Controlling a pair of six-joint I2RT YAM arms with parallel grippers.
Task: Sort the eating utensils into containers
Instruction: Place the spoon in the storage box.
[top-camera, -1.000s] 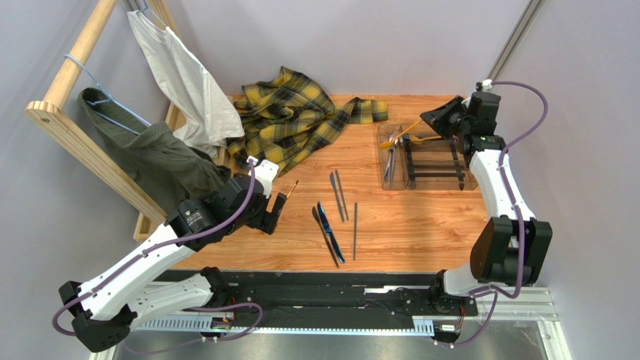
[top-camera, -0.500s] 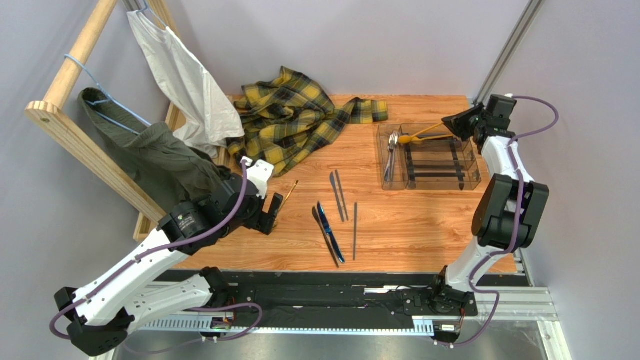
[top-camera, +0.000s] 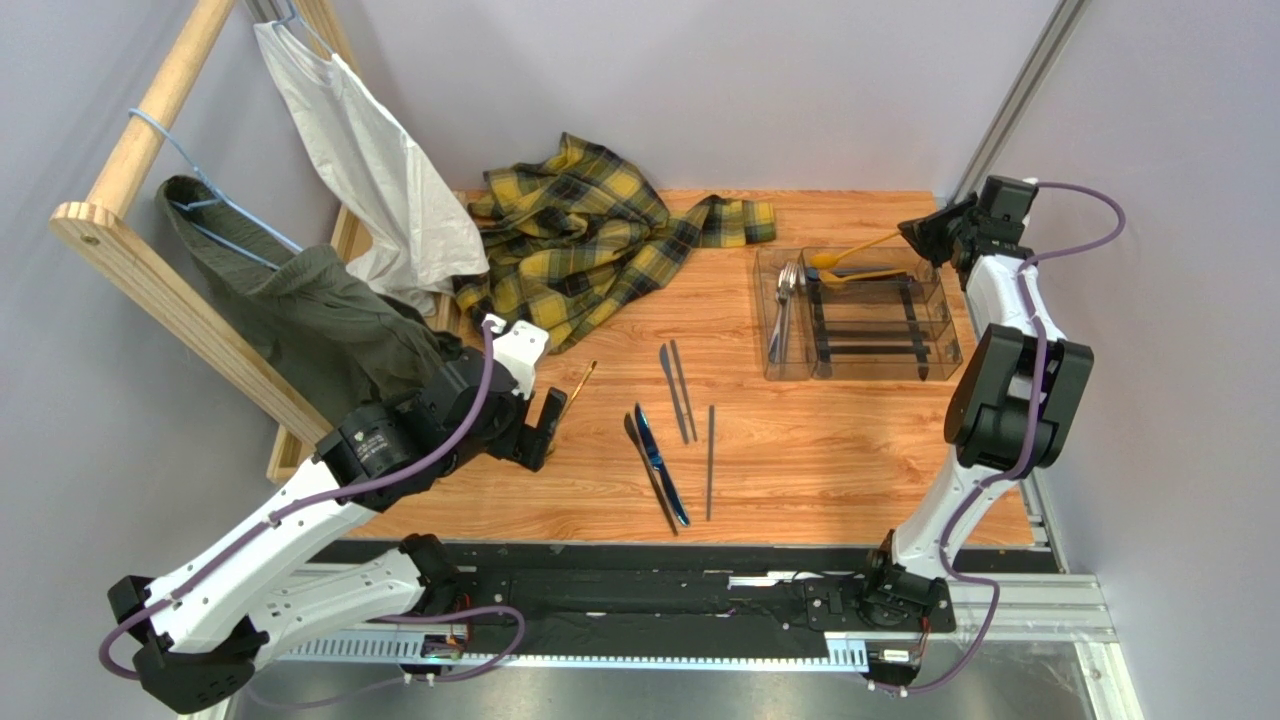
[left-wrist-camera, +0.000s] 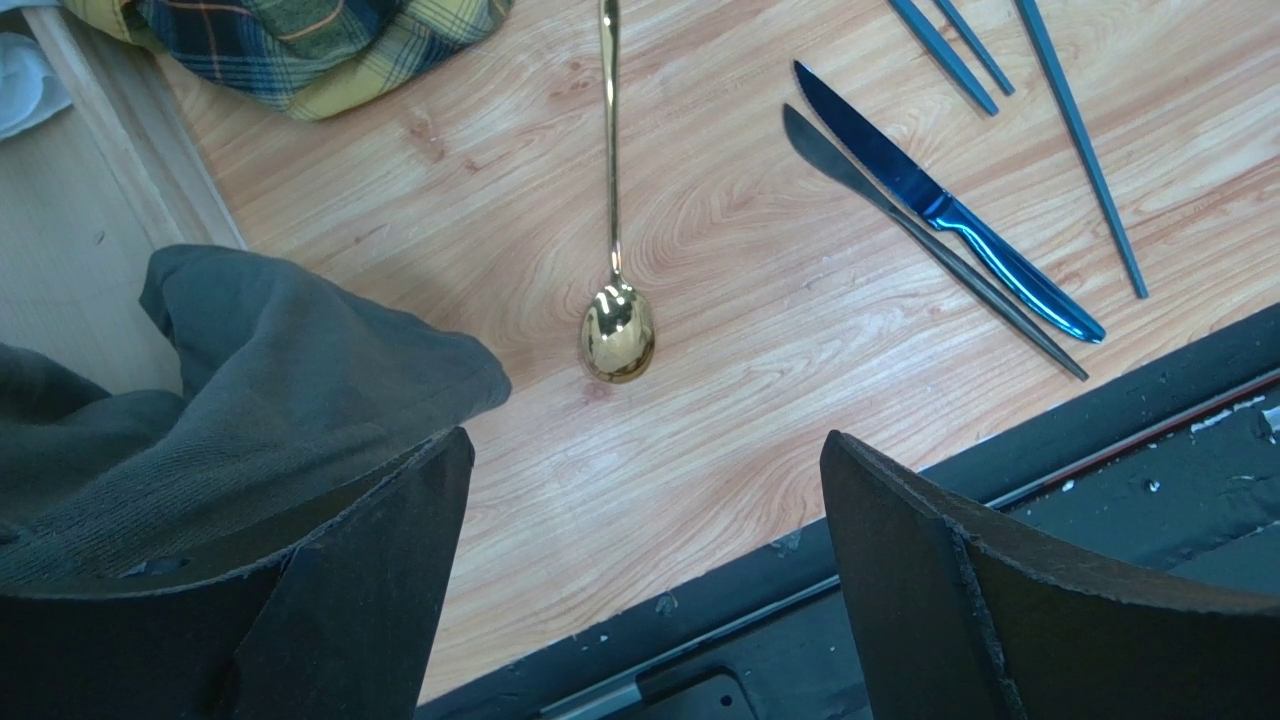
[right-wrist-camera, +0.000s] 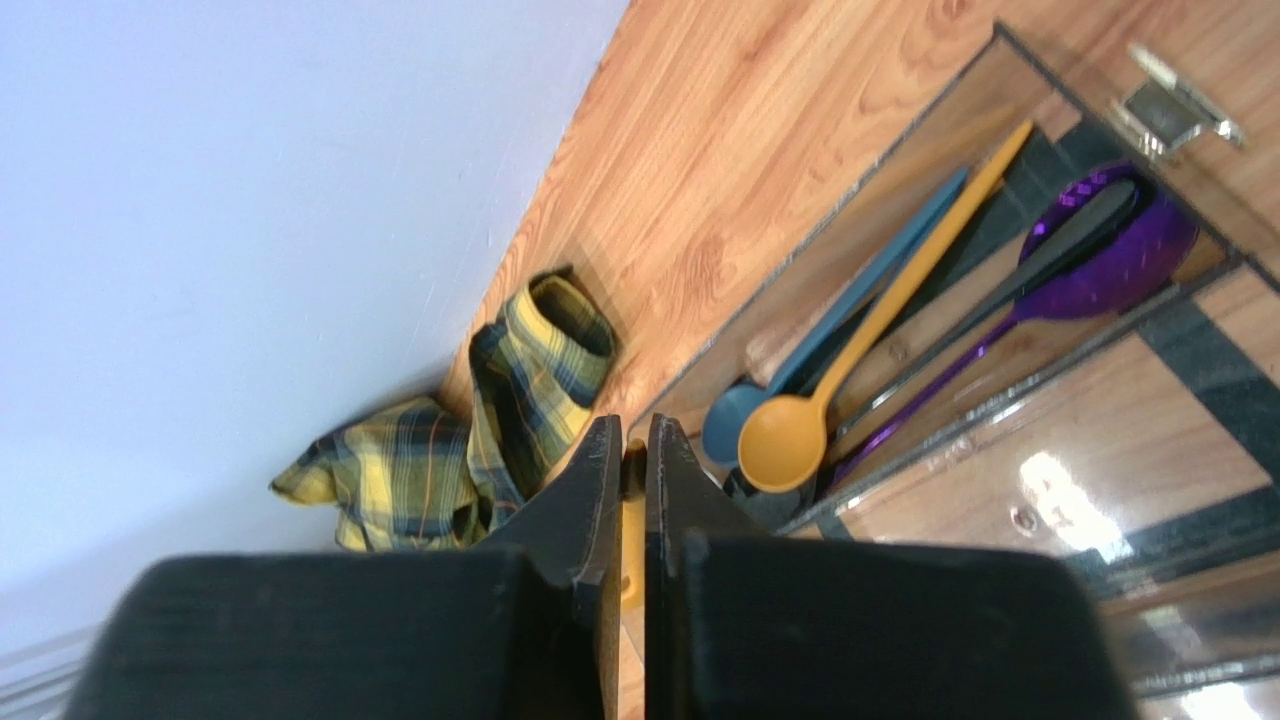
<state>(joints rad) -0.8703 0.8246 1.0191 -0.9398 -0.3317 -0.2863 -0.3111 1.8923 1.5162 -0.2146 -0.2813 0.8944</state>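
Loose eating utensils lie on the wooden table: a gold spoon (top-camera: 579, 380) (left-wrist-camera: 618, 330), a blue knife (top-camera: 658, 458) (left-wrist-camera: 962, 225), a dark knife (top-camera: 646, 468) and grey sticks (top-camera: 679, 393). My left gripper (top-camera: 553, 416) (left-wrist-camera: 643, 438) hovers open just short of the gold spoon's bowl, nothing between its fingers. The clear tray (top-camera: 860, 375) (right-wrist-camera: 1052, 375) at the right rear holds teal (right-wrist-camera: 857, 285), yellow (right-wrist-camera: 784, 440) and purple (right-wrist-camera: 1104, 263) spoons. My right gripper (top-camera: 920, 234) (right-wrist-camera: 633, 435) is over the tray's far right corner, shut on a yellow utensil (top-camera: 864, 249).
A yellow plaid cloth (top-camera: 579, 240) lies at the back of the table. A wooden rack (top-camera: 150, 255) with a white shirt (top-camera: 368, 165) and an olive garment (top-camera: 323, 315) stands at the left, the garment close to my left gripper. Black rail (top-camera: 676, 578) runs along the near edge.
My right arm has folded back and moved its gripper rightward toward the far right corner, taking the yellow utensil along. The left gripper has shifted only slightly and stays open.
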